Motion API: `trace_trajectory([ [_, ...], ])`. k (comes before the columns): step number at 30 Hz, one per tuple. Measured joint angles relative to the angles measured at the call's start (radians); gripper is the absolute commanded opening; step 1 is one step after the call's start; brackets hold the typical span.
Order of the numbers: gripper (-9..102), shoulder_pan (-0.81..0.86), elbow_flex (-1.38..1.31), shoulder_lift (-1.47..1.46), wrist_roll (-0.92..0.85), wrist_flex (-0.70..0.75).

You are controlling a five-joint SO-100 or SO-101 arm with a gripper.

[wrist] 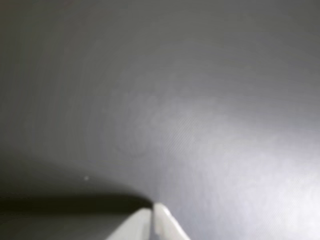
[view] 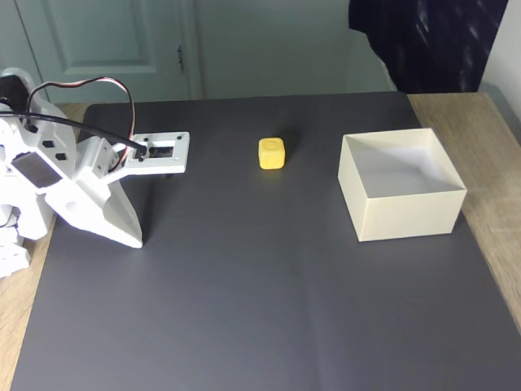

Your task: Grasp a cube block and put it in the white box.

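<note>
Tool (wrist: 152, 207) pressed together in the wrist view, white tips meeting with nothing between, low over the dark grey mat (wrist: 200, 125). In the fixed view, tool (view: 137, 239) folded down at the left edge of the table (view: 488, 220), tips close to the mat.

Out from the tool, well apart to the right in the fixed view: cube block (view: 272, 153), bright yellow, flat on the mat, untouched. Farther right again, beyond the cube and apart from it: white box (view: 402, 184), open-topped, empty.

Probably light, stiff and fairly smooth, with rounded edges likely to slip at the corners; best pinched across two opposite flat faces, near mid-height.

Wrist view blurred. Cube's far faces hidden. Arm cut off at the left frame edge.
</note>
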Motion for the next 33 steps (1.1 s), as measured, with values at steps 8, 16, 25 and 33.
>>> trace_trajectory([
  [8, 1, 0.0, 0.0, 0.0, 0.0, 0.0],
  [16, 1, 0.0, 0.0, 0.0, 0.0, 0.0],
  [25, 1, 0.009, 0.0, 0.0, -0.009, 0.006],
  [33, 0, -0.109, 0.0, 0.003, -0.009, 0.006],
])
